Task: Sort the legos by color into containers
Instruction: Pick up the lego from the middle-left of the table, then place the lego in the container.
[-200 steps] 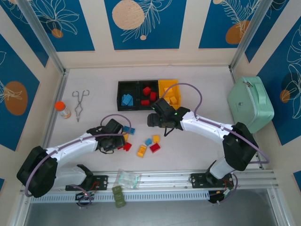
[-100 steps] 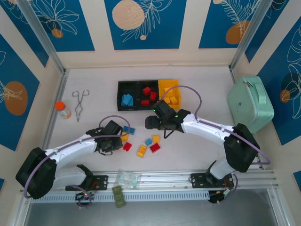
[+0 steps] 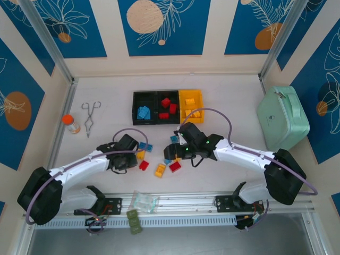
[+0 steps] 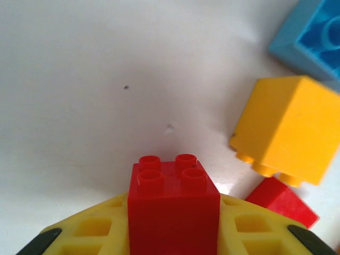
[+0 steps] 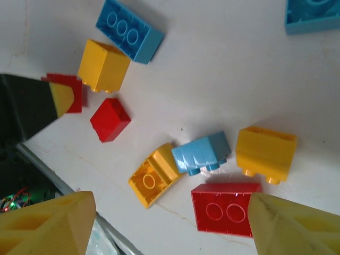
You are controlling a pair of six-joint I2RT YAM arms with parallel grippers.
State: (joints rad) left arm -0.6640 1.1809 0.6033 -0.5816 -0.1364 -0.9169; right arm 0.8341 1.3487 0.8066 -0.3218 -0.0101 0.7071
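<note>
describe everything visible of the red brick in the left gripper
The red brick is a glossy plastic two-by-two block with four round studs on one face. It sits clamped between the yellow fingers of the left gripper, studs pointing away from the wrist. Whether it touches the table is unclear.

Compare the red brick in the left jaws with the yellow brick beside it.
The red lego is clamped in the left gripper; the yellow lego lies free on the table. The red lego shows four studs on top; the yellow lego lies tipped, studs sideways. Both are blocky studded bricks.
</note>
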